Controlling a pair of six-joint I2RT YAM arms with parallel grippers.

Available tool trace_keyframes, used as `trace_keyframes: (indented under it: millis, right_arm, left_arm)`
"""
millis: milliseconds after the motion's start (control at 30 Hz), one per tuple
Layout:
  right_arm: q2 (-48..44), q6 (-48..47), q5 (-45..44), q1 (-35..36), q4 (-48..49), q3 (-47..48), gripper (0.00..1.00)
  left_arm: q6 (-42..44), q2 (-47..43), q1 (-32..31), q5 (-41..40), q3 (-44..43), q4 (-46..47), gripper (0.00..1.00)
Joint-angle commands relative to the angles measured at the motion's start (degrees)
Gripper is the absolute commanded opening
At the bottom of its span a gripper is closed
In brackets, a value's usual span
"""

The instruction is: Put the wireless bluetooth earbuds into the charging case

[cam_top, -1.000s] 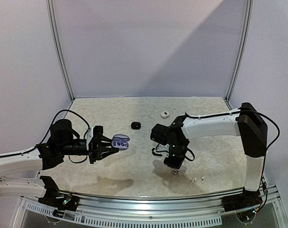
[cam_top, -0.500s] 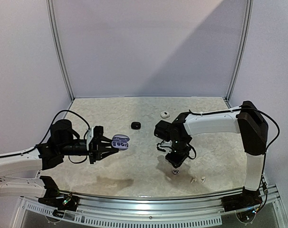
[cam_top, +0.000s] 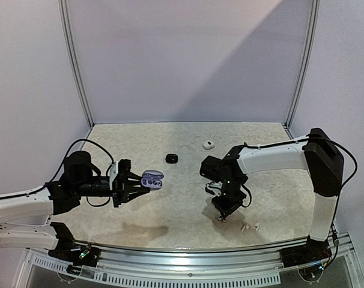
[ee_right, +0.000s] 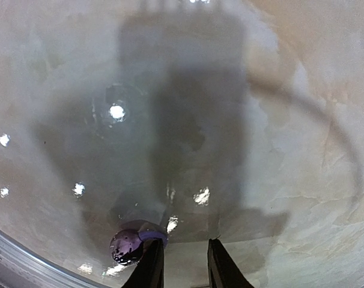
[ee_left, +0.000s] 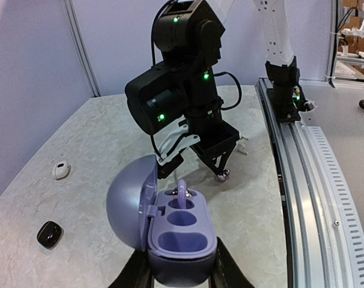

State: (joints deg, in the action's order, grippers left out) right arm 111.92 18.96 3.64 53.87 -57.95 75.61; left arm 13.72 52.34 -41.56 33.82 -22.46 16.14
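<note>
Right gripper (ee_right: 183,247) apart, tips in view | purplish earbud (ee_right: 127,246) beside, perhaps touching | left gripper (ee_left: 179,273) clamps case (ee_left: 182,235)

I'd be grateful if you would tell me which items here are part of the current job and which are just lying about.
In use: purple charging case in the left end effector, with one seated earbud; purple earbud beside the open right end effector.
Lying about: white stemmed earbuds, black case, white case.
</note>
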Motion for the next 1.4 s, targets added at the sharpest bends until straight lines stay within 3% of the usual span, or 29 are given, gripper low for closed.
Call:
trace_keyframes:
  millis: [0,333,700,1367]
  right_arm:
    - [-2.5,3.7,1.6,-0.1,-0.8,0.6,0.26]
    - [-4.0,4.8,5.4,0.0,3.0,-2.0,0.26]
    - [-2.1,-6.0,6.2,0.0,2.8,-1.6,0.26]
    - [-4.5,-4.4,12.9,1.9,8.6,-5.6,0.25]
  left_arm:
    - [0.1,-0.7,-0.8,-0.3,0.6,0.2,0.00]
    - [0.1,-0.6,-0.8,-0.3,0.9,0.8,0.00]
    - [0.5,-1.0,-0.8,-0.2,0.7,0.0,0.00]
    - [0.8,-0.8,-0.8,-0.3,0.5,-0.5,0.00]
